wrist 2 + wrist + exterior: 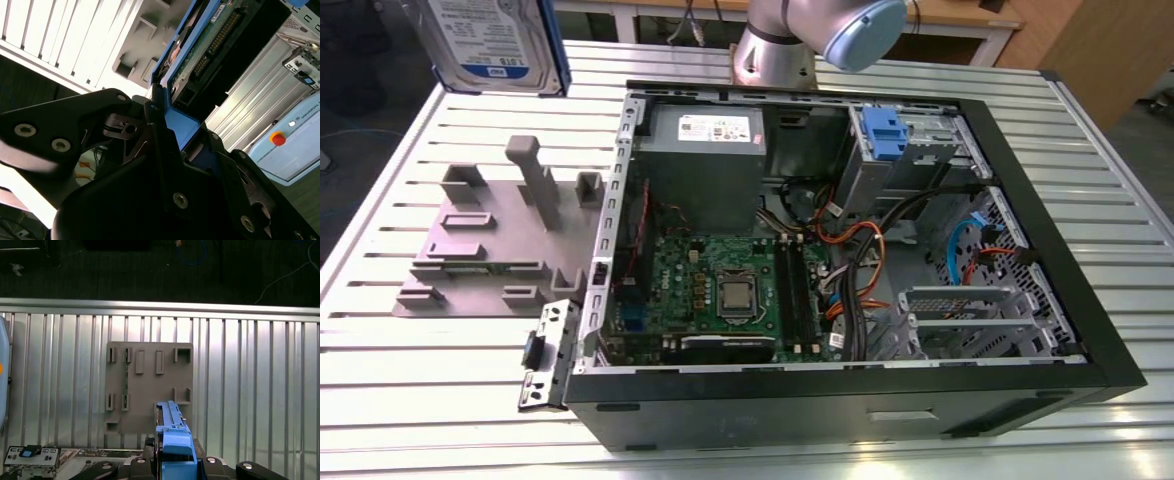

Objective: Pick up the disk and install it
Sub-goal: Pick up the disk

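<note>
The disk (pixel 487 40), silver with a white-and-blue label and blue side rails, hangs upright in the air at the far left of the exterior view, above the table's back corner. In the second wrist view its blue rail and green circuit board (pixel 200 47) run out from between my black fingers (pixel 150 112). My gripper (pixel 167 120) is shut on the disk's rail end. In the first wrist view the blue rail (pixel 172 432) rises from the gripper (pixel 172 465), high above the grey fixture plate (pixel 150 390).
The open computer case (pixel 1101 300) lies on the slatted metal table (pixel 454 380), with a grey power supply (pixel 707 135), a green motherboard (pixel 720 285) and a blue-latched drive bay (pixel 887 135). The grey fixture plate (pixel 487 245) with upright posts stands left of the case. The arm's base (pixel 781 55) is behind the case.
</note>
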Tool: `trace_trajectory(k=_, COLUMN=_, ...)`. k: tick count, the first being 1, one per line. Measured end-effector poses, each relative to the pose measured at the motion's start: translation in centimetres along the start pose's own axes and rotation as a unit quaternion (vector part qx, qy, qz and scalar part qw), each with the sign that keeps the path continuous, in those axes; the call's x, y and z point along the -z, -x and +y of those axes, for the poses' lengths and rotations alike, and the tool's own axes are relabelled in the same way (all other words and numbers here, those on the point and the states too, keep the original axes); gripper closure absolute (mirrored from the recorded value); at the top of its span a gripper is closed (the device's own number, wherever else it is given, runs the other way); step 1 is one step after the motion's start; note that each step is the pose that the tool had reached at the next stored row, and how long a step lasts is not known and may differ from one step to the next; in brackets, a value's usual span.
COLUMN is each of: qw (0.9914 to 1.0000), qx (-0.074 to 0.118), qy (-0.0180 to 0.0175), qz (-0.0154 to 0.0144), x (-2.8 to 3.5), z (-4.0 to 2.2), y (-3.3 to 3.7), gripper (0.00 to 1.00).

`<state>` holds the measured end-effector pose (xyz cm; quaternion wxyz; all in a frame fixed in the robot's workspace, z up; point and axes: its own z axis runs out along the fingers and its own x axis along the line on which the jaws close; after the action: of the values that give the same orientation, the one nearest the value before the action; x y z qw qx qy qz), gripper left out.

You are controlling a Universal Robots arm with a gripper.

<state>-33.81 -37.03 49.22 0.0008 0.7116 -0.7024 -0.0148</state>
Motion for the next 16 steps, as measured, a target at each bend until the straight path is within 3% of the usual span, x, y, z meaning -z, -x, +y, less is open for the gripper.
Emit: trace_trajectory(k=16, qw=1.0, qx=0.0, qy=0.0, qz=0.0, x=0.04, z=-1.87, y=-0.02, gripper=0.63)
